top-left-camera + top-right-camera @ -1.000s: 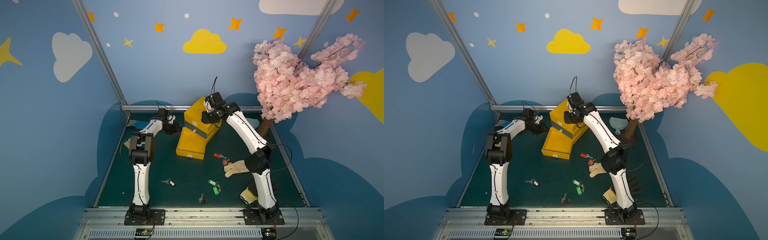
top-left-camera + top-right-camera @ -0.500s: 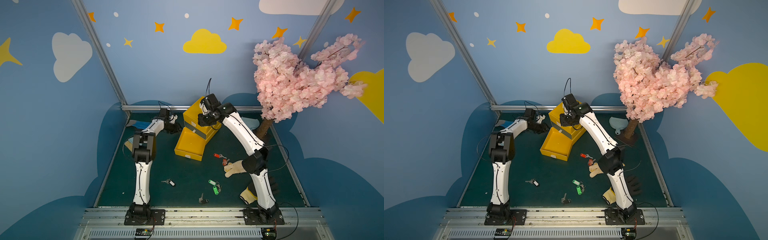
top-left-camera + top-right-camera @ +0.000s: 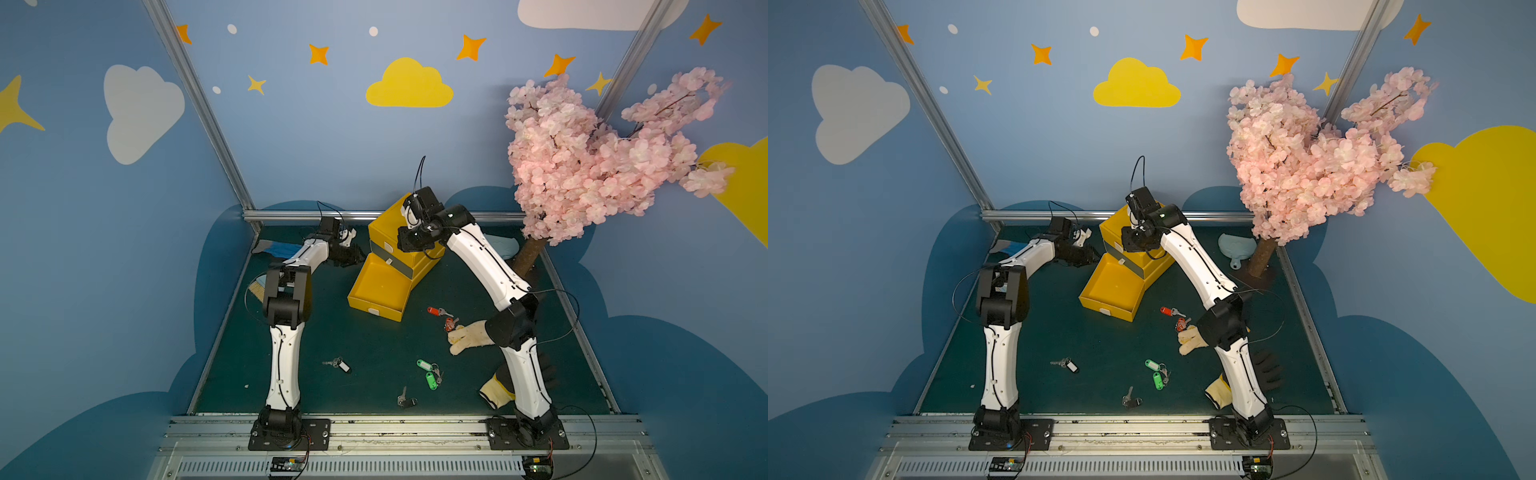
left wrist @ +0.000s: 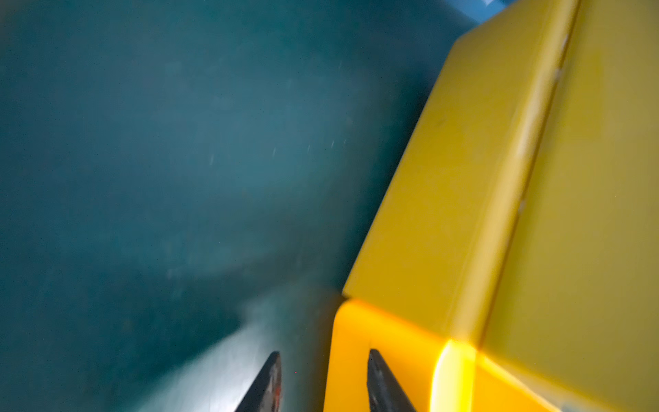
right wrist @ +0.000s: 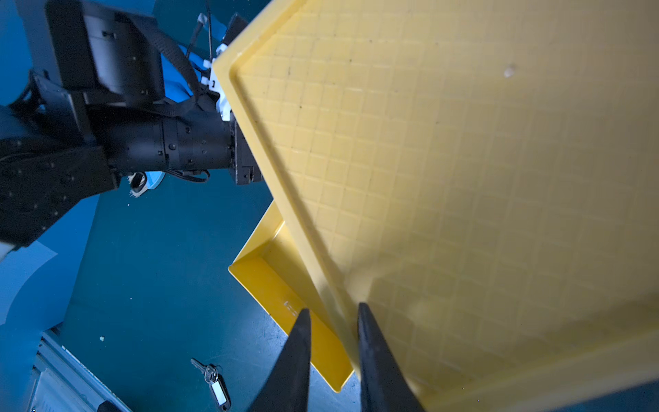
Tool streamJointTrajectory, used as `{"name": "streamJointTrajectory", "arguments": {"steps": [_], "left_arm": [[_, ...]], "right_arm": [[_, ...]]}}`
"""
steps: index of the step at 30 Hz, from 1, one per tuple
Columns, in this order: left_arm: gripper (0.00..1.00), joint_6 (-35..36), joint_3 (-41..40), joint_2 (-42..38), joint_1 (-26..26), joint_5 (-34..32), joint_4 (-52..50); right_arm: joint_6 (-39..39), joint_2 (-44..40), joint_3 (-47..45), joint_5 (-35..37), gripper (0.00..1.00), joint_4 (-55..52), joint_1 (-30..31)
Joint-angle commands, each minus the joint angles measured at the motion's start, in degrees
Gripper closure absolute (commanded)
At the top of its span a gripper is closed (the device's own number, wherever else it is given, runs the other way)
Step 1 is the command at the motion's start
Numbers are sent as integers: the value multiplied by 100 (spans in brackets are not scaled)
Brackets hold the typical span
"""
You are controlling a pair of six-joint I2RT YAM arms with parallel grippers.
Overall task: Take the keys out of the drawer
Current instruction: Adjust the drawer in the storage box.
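dark green table mat (image 3: 374,345), bearing: yellow drawer unit (image 3: 386,228); scattered keys with red-orange tags (image 3: 434,311), green tags (image 3: 428,374), black-and-white tag (image 3: 341,365), black tag (image 3: 407,401); cream glove (image 3: 469,338); pink blossom tree (image 3: 525,259).

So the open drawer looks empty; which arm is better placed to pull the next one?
Likely right: the right end effector hangs at the cabinet's front edge, above the closed drawers. The left end effector sits at the cabinet's side.

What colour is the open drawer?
Yellow. The drawer shows best in a top view, pulled out over the dark green mat.
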Motion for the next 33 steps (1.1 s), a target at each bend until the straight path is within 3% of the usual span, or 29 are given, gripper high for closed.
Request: {"name": "streamJointTrajectory", "arguments": {"steps": [1, 6, 15, 33], "left_arm": [[57, 31, -647, -603, 19, 753, -196], [56, -140, -1059, -1129, 287, 843, -59], [53, -38, -1741, -2051, 103, 710, -47], [56, 1014, -1870, -1450, -419, -916, -363]], "right_arm": [[60, 610, -588, 25, 71, -1892, -103], [-79, 594, -642, 87, 71, -1912, -285], [-209, 649, -623, 43, 71, -1871, -430], [-165, 669, -671, -36, 71, -1789, -315]]}}
